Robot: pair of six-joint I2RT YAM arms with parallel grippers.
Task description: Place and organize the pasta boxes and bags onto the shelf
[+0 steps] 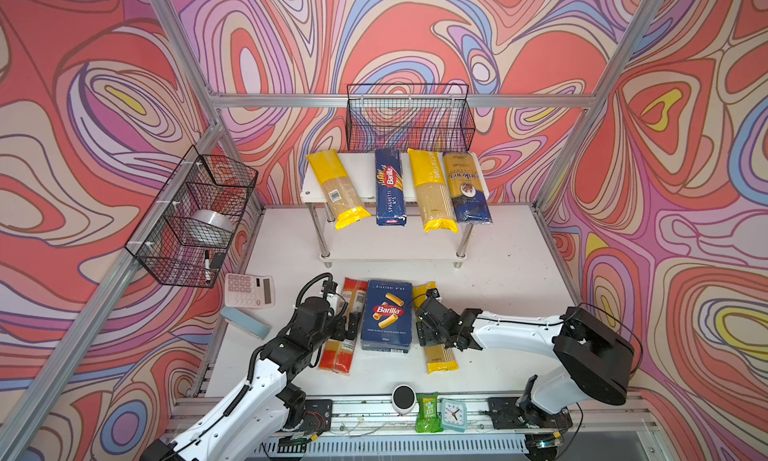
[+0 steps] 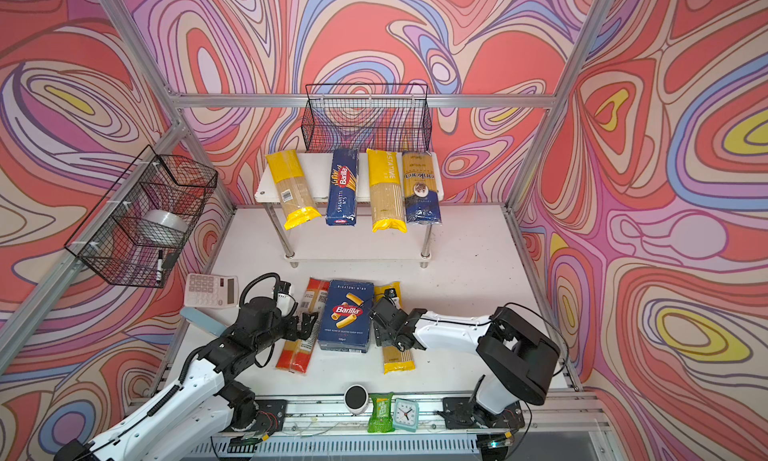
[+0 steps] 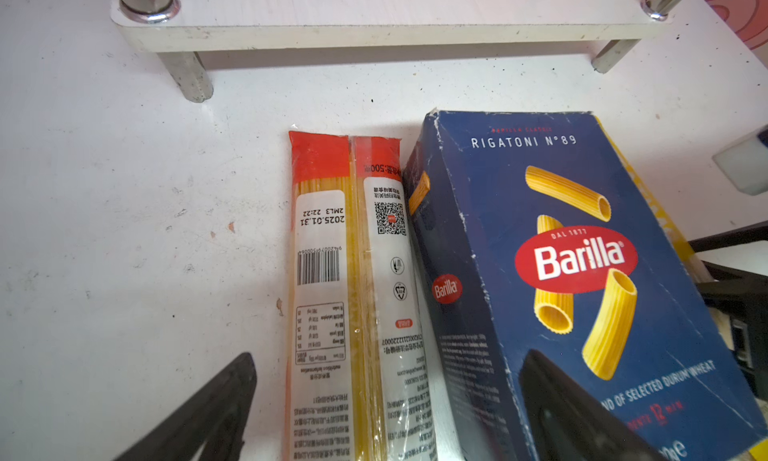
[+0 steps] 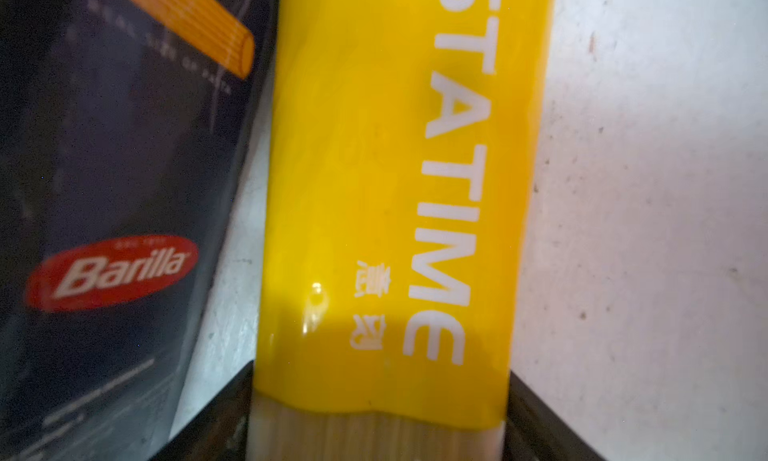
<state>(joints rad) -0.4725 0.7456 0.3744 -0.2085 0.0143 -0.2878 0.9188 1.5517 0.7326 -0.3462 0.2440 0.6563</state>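
On the top board of the white shelf [image 1: 316, 189] lie two yellow-ended bags [image 1: 336, 189] [image 1: 432, 189], the narrow spaghetti box [image 1: 390, 187] and a gold and dark blue bag [image 1: 467, 189]. In front of the shelf, the wide rigatoni box [image 1: 387, 315] lies flat on the table. A red-ended bag [image 3: 353, 272] lies along its left side. My left gripper [image 3: 386, 413] is open and straddles that bag, one finger over the box's edge. A third yellow-ended bag [image 4: 386, 189] lies right of the box. My right gripper [image 4: 380, 421] has a finger against each of its sides.
A calculator [image 1: 249, 290] and a pale blue block [image 1: 245, 322] lie left of my left arm. A round speaker [image 1: 404, 398], a green snack packet [image 1: 428, 413] and a small clock [image 1: 454, 414] sit along the front rail. Black wire baskets hang at the back [image 1: 409, 118] and left [image 1: 195, 214].
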